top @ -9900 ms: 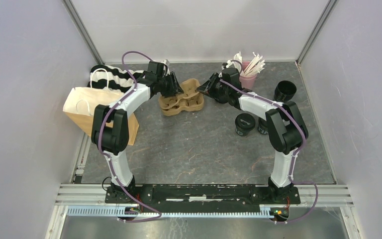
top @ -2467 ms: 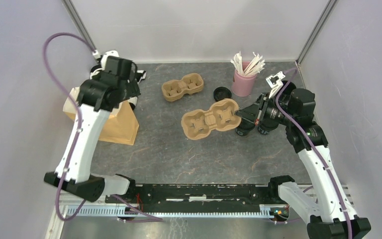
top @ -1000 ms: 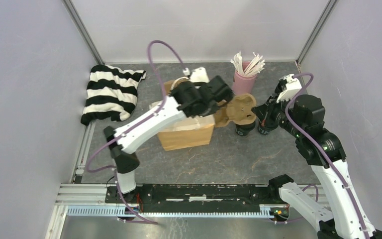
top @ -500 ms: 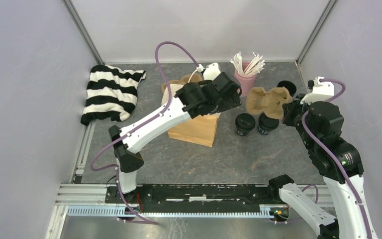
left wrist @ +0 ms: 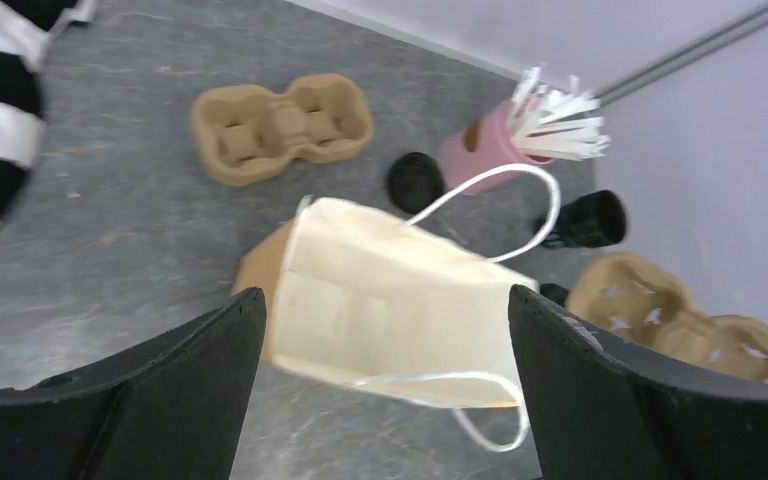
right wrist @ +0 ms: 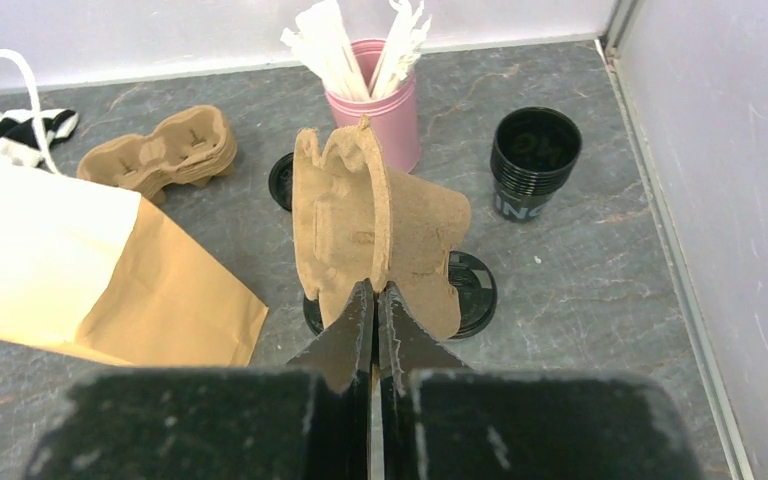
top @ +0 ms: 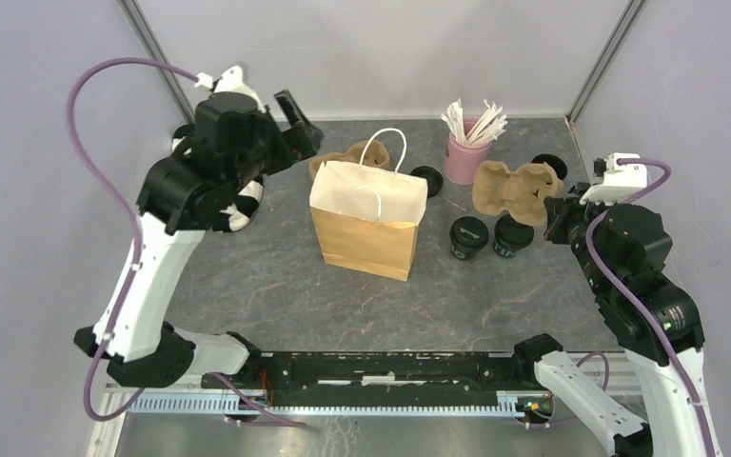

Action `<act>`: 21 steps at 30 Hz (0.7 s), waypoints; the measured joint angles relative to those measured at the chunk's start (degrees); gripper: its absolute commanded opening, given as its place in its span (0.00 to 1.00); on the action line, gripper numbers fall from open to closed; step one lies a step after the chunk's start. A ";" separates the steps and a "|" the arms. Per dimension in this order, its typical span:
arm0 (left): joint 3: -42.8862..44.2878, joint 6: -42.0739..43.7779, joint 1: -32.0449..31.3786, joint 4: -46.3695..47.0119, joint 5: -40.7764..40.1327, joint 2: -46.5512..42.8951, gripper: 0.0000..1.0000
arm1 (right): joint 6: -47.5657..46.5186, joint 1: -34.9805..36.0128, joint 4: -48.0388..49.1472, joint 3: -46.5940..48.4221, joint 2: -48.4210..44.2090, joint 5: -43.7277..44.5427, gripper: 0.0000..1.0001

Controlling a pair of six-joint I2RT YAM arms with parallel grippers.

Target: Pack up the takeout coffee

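Observation:
Two black lidded coffee cups (top: 468,236) (top: 511,234) stand on the table right of centre. In the right wrist view one lid (right wrist: 472,290) shows under the tray and the other (right wrist: 311,312) only at its edge. My right gripper (top: 554,205) (right wrist: 375,292) is shut on the edge of a brown pulp carrier tray (top: 512,190) (right wrist: 370,235) and holds it on edge above the cups. My left gripper (top: 295,126) (left wrist: 382,300) is open and empty, raised at the back left, looking down into the standing paper bag (top: 366,217) (left wrist: 400,300).
A stack of pulp trays (top: 343,157) (left wrist: 280,125) lies behind the bag. A pink cup of white sticks (top: 466,150) (right wrist: 375,110), a loose black lid (top: 425,179) and a stack of lidless black cups (top: 544,171) (right wrist: 532,160) stand at the back right. Striped cloth (top: 240,205) lies left.
My left gripper has let go of the paper bag and pulled up and back to the left. The bag now stands upright and open. The right gripper still holds the tray.

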 measured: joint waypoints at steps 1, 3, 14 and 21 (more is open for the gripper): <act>-0.35 1.14 1.92 -1.81 -0.37 -1.27 0.97 | -0.48 0.22 0.22 0.00 0.15 -0.70 0.00; -0.46 2.75 3.89 -5.03 0.17 -1.84 0.93 | -1.20 0.59 0.42 0.11 0.52 -1.84 0.00; -8.22 6.25 8.57 -7.56 8.09 11.15 0.54 | 1.25 0.90 -2.05 13.11 6.38 -10.03 0.00; -18.43 6.78 8.57 -3.30 7.61 8.07 0.23 | 5.53 0.90 -1.44 19.08 8.74 -20.92 0.00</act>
